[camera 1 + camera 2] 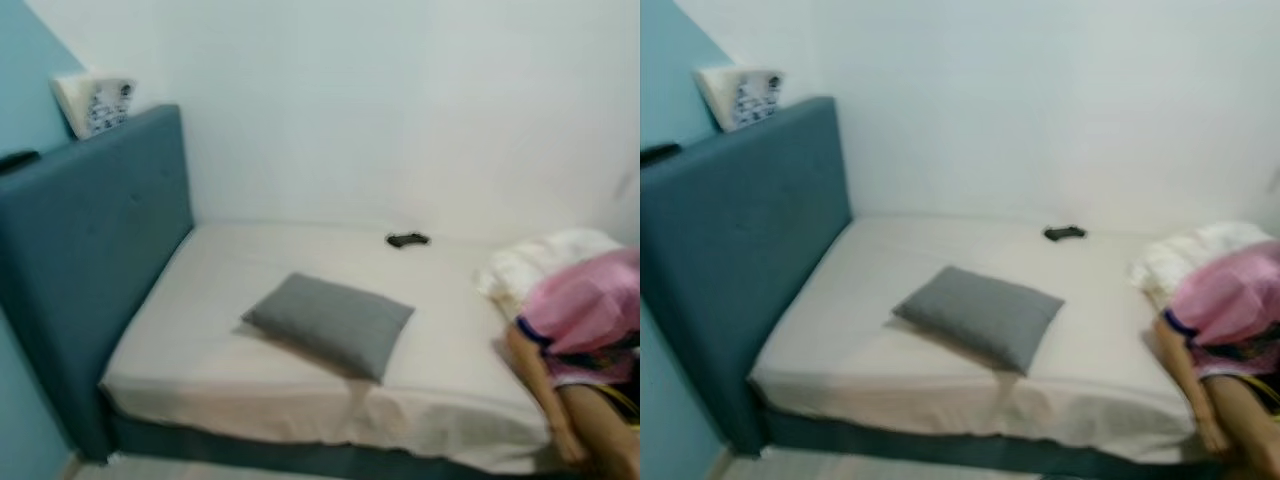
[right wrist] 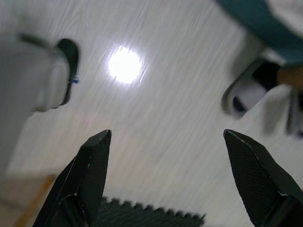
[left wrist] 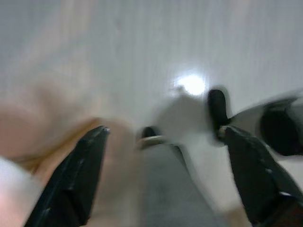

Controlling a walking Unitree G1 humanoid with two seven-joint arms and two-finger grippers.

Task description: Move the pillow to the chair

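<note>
Bed (image 1: 200, 340): gray pillow (image 1: 332, 322) flat mid-mattress, long axis diagonal.

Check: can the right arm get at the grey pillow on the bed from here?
Probably not yet. The right gripper hangs open over the floor, away from the bed. The pillow itself lies uncovered mid-mattress, so a closer approach looks unobstructed.

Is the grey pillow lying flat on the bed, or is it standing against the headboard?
Lying flat. The pillow rests on the sheet in the middle of the bed, apart from the blue headboard.
</note>
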